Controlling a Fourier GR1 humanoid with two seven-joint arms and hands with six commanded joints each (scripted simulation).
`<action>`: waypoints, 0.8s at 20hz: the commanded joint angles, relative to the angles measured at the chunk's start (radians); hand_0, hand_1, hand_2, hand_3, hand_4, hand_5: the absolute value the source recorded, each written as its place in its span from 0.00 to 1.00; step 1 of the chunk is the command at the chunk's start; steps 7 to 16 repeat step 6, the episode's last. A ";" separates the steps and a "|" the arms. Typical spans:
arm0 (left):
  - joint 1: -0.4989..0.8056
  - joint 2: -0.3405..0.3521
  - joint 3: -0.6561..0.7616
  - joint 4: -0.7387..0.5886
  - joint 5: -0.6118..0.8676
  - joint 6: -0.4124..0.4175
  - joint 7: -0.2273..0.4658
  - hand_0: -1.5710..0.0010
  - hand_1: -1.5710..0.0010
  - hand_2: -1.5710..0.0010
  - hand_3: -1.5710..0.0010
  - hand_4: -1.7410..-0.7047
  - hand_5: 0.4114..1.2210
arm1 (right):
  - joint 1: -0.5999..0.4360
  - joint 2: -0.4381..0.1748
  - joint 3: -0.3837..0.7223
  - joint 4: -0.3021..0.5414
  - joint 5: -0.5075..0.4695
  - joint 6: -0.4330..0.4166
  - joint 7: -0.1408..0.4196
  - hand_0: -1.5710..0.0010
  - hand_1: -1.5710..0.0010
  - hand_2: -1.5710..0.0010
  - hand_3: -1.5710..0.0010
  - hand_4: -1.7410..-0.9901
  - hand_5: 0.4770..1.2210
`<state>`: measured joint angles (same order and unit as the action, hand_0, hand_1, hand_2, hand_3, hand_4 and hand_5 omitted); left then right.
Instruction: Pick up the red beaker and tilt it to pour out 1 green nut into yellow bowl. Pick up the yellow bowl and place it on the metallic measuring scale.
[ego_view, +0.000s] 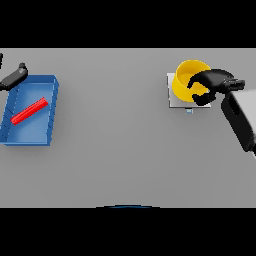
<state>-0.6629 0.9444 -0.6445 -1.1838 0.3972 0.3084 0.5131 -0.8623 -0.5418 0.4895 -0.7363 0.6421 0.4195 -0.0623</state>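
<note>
The yellow bowl (186, 80) stands on the metallic measuring scale (175, 102) at the far right of the table. My right hand (212, 84) is at the bowl's right rim, its fingers open over the edge and not holding it. The red beaker (29, 111) lies on its side inside a blue tray (49, 107) at the far left. My left hand (14, 76) shows at the left edge just above the tray's far corner, apart from the beaker. I see no green nut; the bowl's inside is partly hidden by my right hand.
The blue tray takes up the left edge of the grey table. A small blue mark (188, 111) sits on the scale's front edge.
</note>
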 joint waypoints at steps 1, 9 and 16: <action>-0.004 -0.005 0.000 0.013 -0.003 -0.001 0.000 1.00 1.00 1.00 1.00 0.85 0.45 | 0.006 0.005 0.006 0.000 0.005 -0.006 -0.001 0.90 0.93 0.88 0.75 0.38 0.46; 0.001 0.004 -0.004 -0.008 -0.007 0.013 0.015 1.00 1.00 1.00 1.00 0.86 0.44 | 0.005 -0.005 0.013 0.002 0.012 -0.006 -0.025 0.97 0.98 0.96 0.83 0.44 0.43; 0.001 0.004 -0.004 -0.008 -0.007 0.013 0.015 1.00 1.00 1.00 1.00 0.86 0.44 | 0.005 -0.005 0.013 0.002 0.012 -0.006 -0.025 0.97 0.98 0.96 0.83 0.44 0.43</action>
